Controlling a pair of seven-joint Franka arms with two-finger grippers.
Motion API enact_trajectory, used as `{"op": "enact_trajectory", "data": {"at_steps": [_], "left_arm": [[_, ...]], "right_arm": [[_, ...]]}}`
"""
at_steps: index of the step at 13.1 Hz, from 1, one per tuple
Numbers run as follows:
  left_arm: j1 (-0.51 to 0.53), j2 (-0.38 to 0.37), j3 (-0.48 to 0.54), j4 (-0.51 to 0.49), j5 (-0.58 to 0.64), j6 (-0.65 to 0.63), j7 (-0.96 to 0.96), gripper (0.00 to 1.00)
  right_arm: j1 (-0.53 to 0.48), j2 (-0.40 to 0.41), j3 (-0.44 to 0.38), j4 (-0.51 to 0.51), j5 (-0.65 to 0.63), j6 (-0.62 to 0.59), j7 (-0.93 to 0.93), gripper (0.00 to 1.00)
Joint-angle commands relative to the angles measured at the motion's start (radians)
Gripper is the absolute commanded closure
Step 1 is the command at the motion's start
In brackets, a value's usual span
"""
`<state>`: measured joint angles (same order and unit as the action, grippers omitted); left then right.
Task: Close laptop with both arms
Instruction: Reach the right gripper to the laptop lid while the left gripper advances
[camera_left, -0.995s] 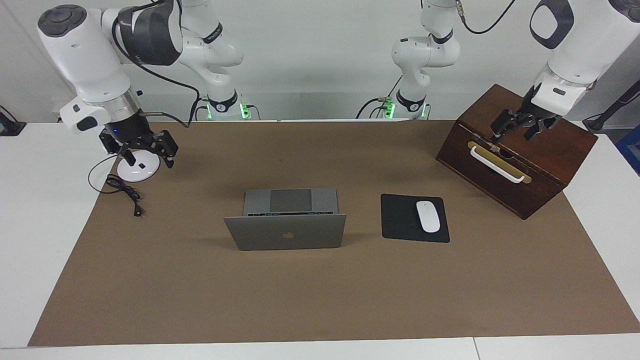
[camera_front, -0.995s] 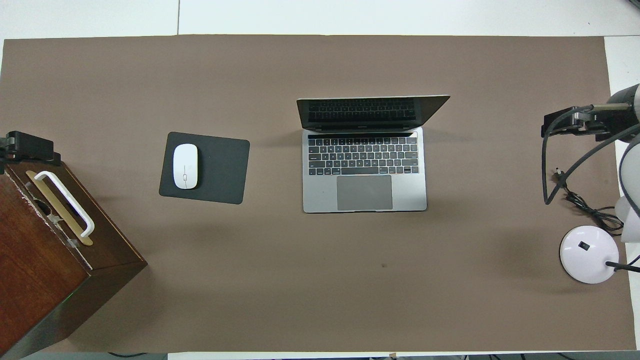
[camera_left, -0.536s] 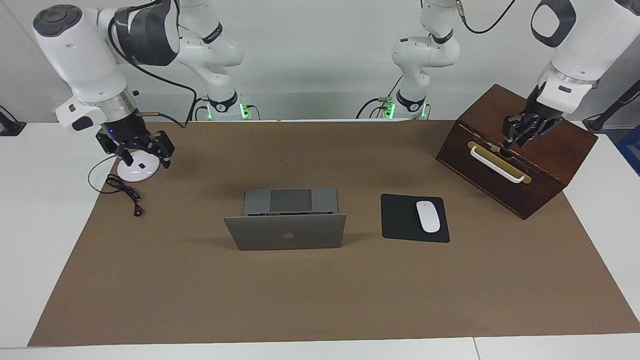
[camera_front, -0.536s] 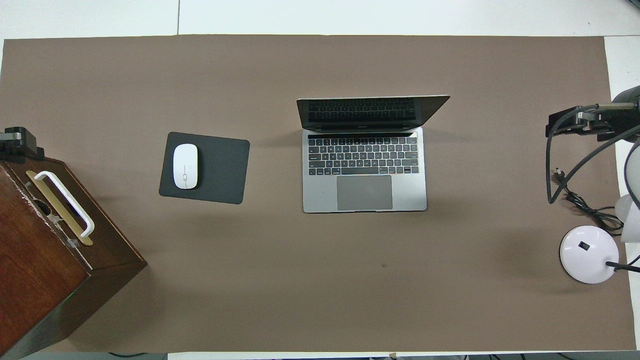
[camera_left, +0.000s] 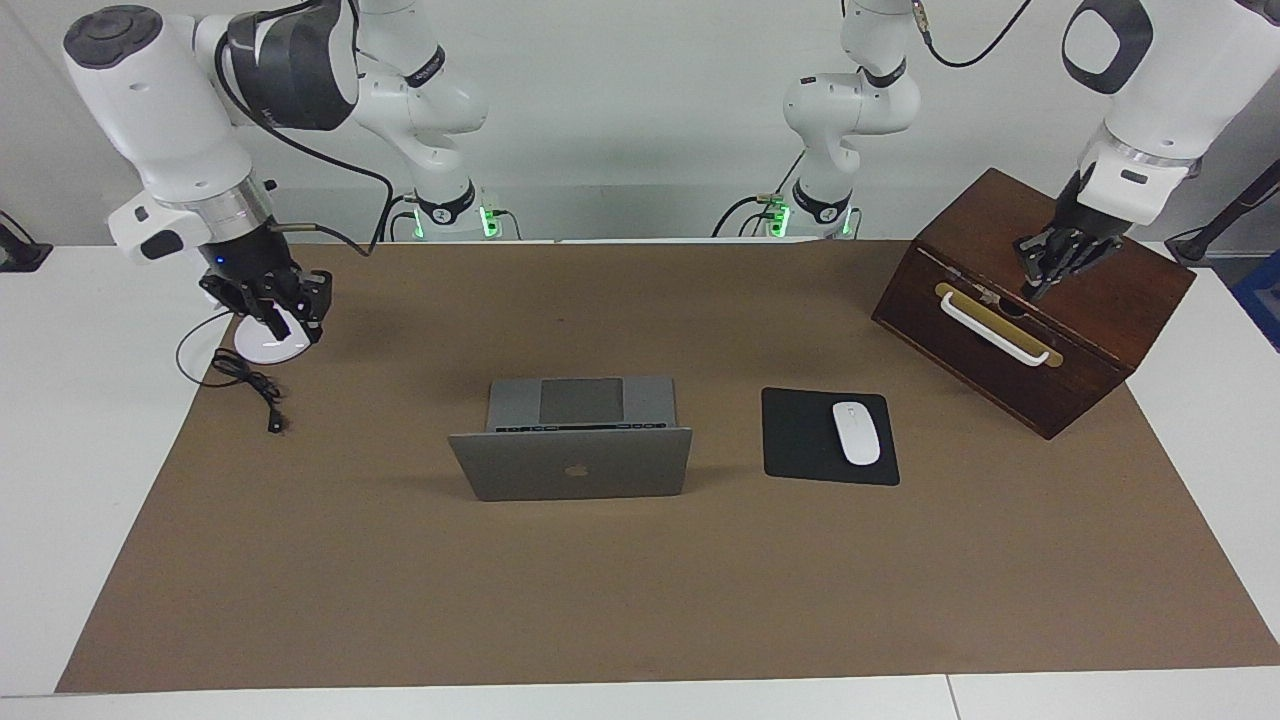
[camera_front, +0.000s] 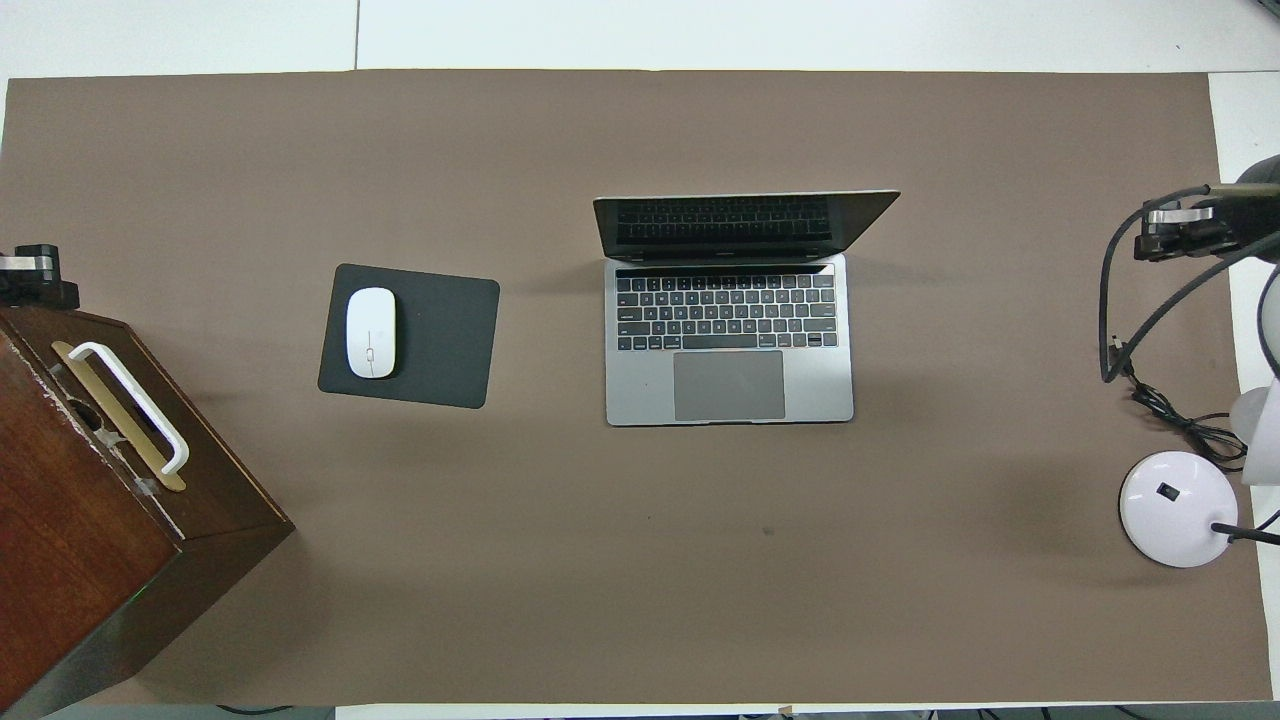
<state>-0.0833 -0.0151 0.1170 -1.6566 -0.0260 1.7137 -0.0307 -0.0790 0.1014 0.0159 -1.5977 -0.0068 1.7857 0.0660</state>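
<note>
Your laptop (camera_left: 570, 463) stands open, untouched, mid-counter. Both hands are empty: left hand (camera_left: 1040, 285) pinched closed over the wooden box (camera_left: 1090, 330), right hand (camera_left: 283, 322) still closing near the lamp.

White table (camera_left: 60, 420), brown mat (camera_left: 640, 590), laptop (camera_left: 575, 465), mouse pad (camera_left: 800, 440), wooden box (camera_left: 1090, 360)

I see my left gripper (camera_left: 1040, 285) pinched closed over the wooden box (camera_left: 1040, 300), my right gripper (camera_left: 285, 325) still closing near the lamp, the open laptop (camera_left: 572, 455) between them.
</note>
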Motion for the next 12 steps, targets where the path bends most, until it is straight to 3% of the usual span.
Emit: {"op": "enact_trajectory", "data": {"at_steps": [1,3,5,8,12], "left_arm": [[-0.003,-0.051,-0.005,-0.096,-0.064,0.087,-0.003,1.0],[-0.013,-0.072,-0.014,-0.152,-0.077,0.133,0.002,1.0],[-0.055,-0.091,-0.014,-0.208,-0.094,0.199,0.005,1.0],[-0.127,-0.149,-0.014,-0.354,-0.129,0.372,0.008,1.0],[-0.237,-0.249,-0.013,-0.593,-0.129,0.634,0.0,1.0]], "right_arm": [[-0.016,0.226,0.006,0.267,-0.002,-0.064,-0.035,1.0],[-0.016,0.395,0.01,0.492,-0.004,-0.121,-0.035,1.0],[0.007,0.515,0.012,0.626,-0.024,-0.135,-0.035,1.0],[0.094,0.642,0.006,0.72,-0.065,-0.079,0.022,1.0],[0.26,0.673,-0.007,0.72,-0.067,-0.026,0.334,1.0]]}}
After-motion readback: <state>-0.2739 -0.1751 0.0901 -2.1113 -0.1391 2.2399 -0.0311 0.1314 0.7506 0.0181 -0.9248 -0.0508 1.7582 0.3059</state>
